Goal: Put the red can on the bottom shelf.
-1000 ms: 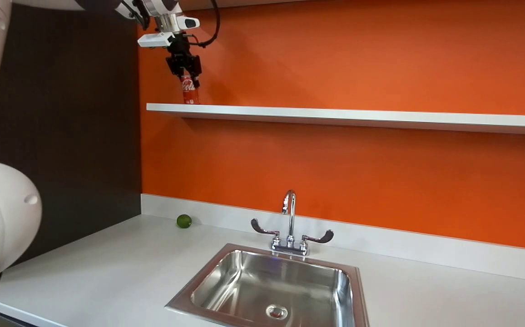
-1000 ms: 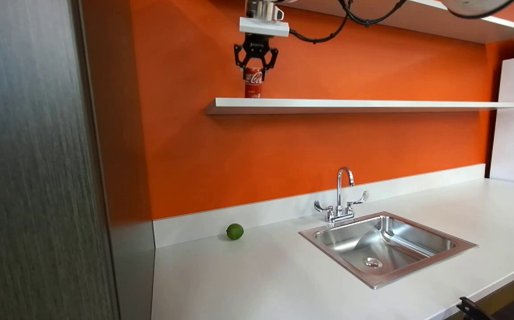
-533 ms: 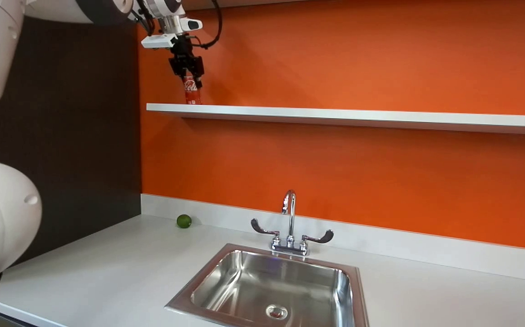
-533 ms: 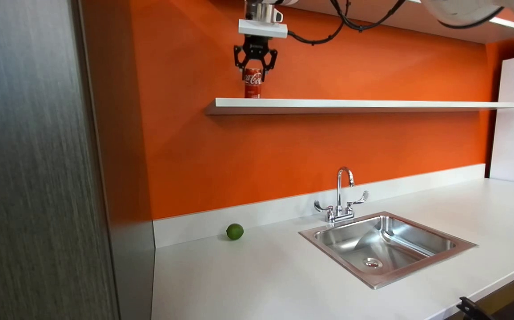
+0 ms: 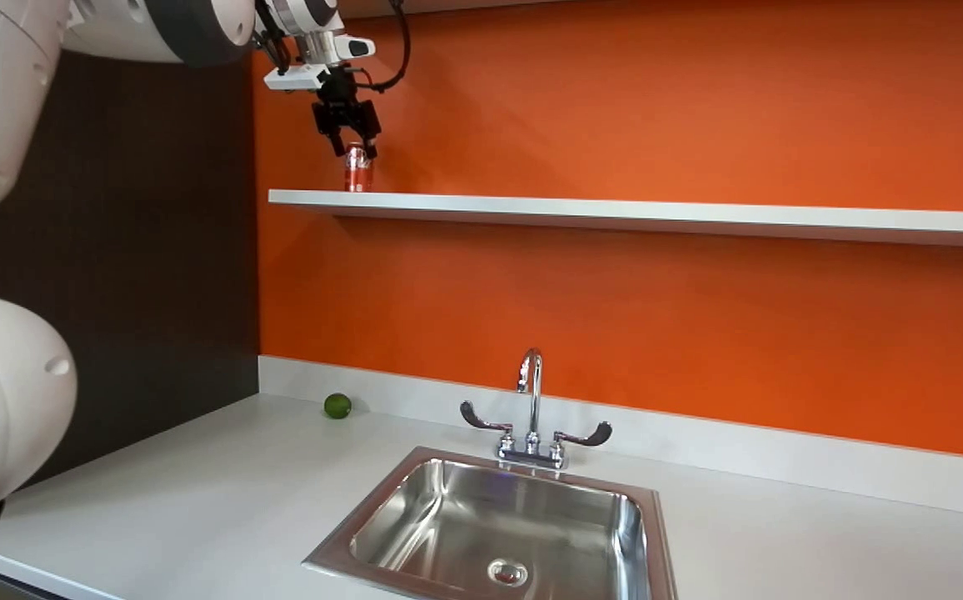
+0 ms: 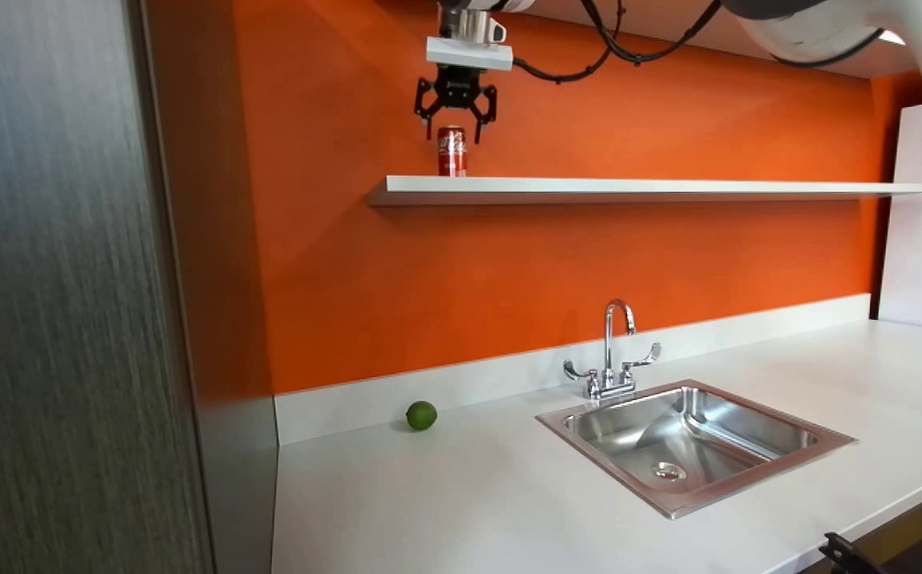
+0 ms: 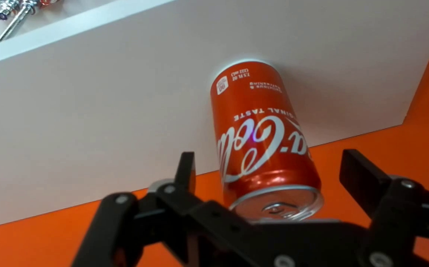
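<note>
The red can [image 7: 259, 96] stands upright on the bottom shelf [image 7: 107, 100], near the shelf's end, in the wrist view. Its silvery top points toward my gripper [image 7: 268, 161], which is open. One finger is on each side of the can's upper part, with orange wall visible in the gaps, so neither finger touches it there. In both exterior views the can [image 6: 452, 155] rises from the white shelf [image 6: 628, 186], its very base hidden by the shelf's front edge. Directly over it hangs my gripper [image 5: 356, 153], fingertips level with the can's upper part.
Below the shelf, a green ball [image 6: 421, 415] lies on the white countertop [image 6: 397, 502], left of the steel sink [image 6: 748, 494] and faucet [image 6: 609, 351]. Beside the shelf's end is a dark panel [image 5: 115, 250]. Behind everything is the orange wall [image 5: 656, 333].
My fingers have spread apart and let go of the red can. Before that, can and gripper shifted slightly right in an exterior view, and the can's top now sits a little lower.
</note>
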Robot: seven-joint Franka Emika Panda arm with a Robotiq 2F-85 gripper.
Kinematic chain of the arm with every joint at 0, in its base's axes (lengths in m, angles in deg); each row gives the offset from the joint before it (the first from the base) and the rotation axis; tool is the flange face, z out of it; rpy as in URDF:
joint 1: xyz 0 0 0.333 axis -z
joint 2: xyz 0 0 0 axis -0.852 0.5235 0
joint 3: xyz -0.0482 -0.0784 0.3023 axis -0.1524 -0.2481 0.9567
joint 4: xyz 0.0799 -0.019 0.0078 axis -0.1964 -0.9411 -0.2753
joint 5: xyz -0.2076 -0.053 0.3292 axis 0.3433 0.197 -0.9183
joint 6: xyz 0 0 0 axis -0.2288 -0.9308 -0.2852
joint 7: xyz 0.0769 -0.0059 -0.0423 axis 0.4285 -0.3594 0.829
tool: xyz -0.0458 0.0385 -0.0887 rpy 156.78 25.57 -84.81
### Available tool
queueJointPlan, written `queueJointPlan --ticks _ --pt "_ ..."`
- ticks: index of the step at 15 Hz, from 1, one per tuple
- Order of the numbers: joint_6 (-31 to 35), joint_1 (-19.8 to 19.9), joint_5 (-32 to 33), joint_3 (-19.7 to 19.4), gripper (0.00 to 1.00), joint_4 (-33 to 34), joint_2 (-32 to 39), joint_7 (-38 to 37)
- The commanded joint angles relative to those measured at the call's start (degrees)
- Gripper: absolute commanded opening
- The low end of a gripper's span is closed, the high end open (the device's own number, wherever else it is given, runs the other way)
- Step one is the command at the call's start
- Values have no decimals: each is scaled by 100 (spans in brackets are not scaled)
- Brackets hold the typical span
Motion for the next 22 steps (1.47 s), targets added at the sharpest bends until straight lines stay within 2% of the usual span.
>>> queueJointPlan --ticks 1,11,17,22 --pt "-122 -52 60 -2 100 91 -17 10" --pt "109 -72 -17 18 100 -1014 -892 -66" --pt "248 -57 -184 40 100 -2453 -2062 -47" --pt "182 -92 -712 -3 100 -3861 -3207 -19"
